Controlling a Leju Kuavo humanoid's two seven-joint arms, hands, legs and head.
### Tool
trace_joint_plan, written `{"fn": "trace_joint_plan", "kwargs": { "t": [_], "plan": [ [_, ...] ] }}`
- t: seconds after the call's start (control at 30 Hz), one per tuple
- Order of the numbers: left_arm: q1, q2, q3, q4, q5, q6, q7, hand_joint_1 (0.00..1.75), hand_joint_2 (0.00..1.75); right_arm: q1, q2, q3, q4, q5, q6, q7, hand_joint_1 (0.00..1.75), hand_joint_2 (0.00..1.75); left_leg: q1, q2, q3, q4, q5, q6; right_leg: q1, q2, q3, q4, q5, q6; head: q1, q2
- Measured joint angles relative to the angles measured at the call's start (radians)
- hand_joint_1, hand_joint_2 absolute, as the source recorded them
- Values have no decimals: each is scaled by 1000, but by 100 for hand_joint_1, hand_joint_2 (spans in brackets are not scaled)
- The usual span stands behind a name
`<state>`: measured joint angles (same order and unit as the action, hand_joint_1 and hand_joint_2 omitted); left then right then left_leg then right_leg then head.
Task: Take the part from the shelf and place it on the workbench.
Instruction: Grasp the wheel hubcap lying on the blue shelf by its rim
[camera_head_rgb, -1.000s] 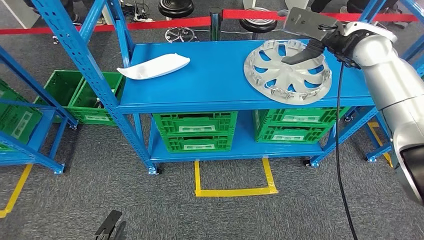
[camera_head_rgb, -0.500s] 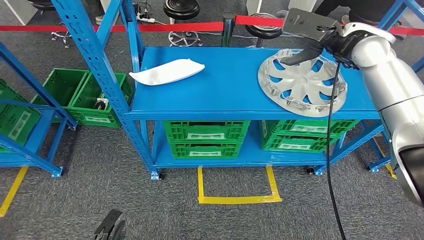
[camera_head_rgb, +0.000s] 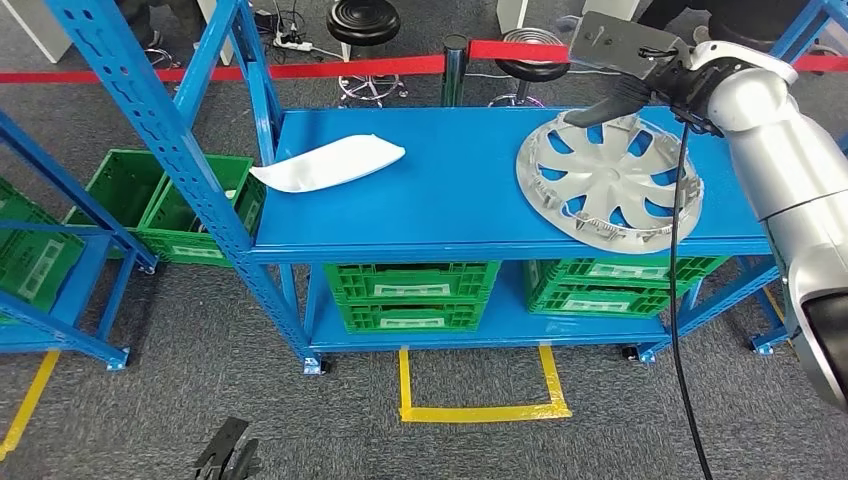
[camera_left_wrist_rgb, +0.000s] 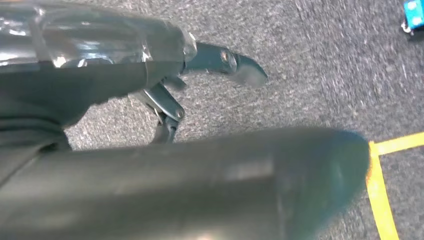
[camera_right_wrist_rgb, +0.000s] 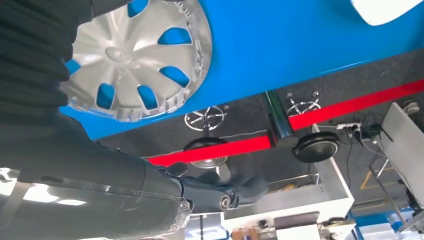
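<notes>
A silver hubcap lies at the right end of the blue shelf top, its near rim reaching over the shelf's front edge. My right hand hovers above the hubcap's far rim, holding nothing. In the right wrist view the hubcap lies partly behind the thick thumb, away from the fingers. A white curved part rests at the shelf's left end. My left hand hangs low over the carpet, its fingers apart and holding nothing.
Green crates fill the lower shelf, and more stand under the rack to the left. Blue uprights frame the shelf. A red barrier and stools stand behind. Yellow tape marks the floor.
The camera has shifted, so the whole scene sits lower in the picture. The hubcap has stayed in place on the shelf with my right hand above its far rim.
</notes>
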<state>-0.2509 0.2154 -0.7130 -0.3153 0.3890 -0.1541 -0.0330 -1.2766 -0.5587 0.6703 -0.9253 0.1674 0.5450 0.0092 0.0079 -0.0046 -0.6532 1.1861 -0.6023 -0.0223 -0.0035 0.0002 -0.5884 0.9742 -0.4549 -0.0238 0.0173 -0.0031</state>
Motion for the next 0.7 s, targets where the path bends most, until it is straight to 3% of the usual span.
{"fn": "trace_joint_plan", "kwargs": {
  "t": [0.07,0.1,0.17,0.2,0.23,0.3,0.37,0.43,0.53,0.57,0.6,0.63,0.7],
  "plan": [
    [2,0,0,0,0,1,7,0,0,9,4,1,1,0,2,5,0,175,8,1,-72,87,-3,-12,-6,-1,13,3,-14,6,-8,0],
    [2,0,0,0,0,2,10,0,0,12,6,2,1,0,3,8,0,175,13,2,-88,85,24,-19,-11,0,21,7,-24,12,-11,0],
    [2,0,0,0,0,3,14,0,0,12,10,1,1,0,3,12,0,175,22,9,-71,-3,115,-33,-22,-1,39,21,-50,28,-15,0],
    [2,-2,0,0,0,4,15,0,0,11,14,1,1,0,3,12,0,175,22,14,-55,-48,148,-40,-25,0,46,29,-63,37,-20,0],
    [2,-2,0,0,0,5,17,0,0,9,16,1,1,0,3,14,0,175,22,18,-37,-85,156,-40,-26,1,48,37,-73,46,-25,0],
    [1,-1,0,0,-1,5,17,0,0,7,19,1,1,0,4,14,0,175,18,20,-22,-106,135,-22,-25,3,47,43,-82,58,-27,0],
    [1,1,0,0,-1,5,12,0,0,5,19,1,2,-1,3,9,0,175,18,17,-14,-112,121,-1,-26,2,49,44,-87,64,-17,0],
    [1,2,0,0,-2,4,3,0,0,4,15,0,2,-2,3,-1,0,175,19,13,0,-116,113,14,-26,0,31,88,-109,68,-4,0],
    [3,2,0,1,-3,2,-7,0,0,9,7,1,4,-3,4,-14,0,175,15,10,22,-120,97,29,-23,0,-77,266,-158,66,17,0],
    [4,2,0,1,-3,1,-7,0,0,13,5,1,5,-3,5,-15,0,175,12,8,30,-120,90,31,-22,0,-113,307,-155,63,22,0],
    [4,2,0,1,-4,1,-7,0,0,15,4,1,6,-3,5,-15,0,175,8,7,40,-120,82,33,-20,0,-135,319,-133,57,25,0],
    [4,2,0,1,-4,1,-6,0,0,16,4,1,7,-4,6,-14,0,175,4,5,52,-120,74,33,-16,1,-140,295,-93,49,27,0],
    [3,1,1,0,-5,2,-4,0,0,14,3,1,8,-8,6,-10,0,175,-1,2,75,-123,58,33,-5,2,-118,194,0,24,26,0]
  ]
}}
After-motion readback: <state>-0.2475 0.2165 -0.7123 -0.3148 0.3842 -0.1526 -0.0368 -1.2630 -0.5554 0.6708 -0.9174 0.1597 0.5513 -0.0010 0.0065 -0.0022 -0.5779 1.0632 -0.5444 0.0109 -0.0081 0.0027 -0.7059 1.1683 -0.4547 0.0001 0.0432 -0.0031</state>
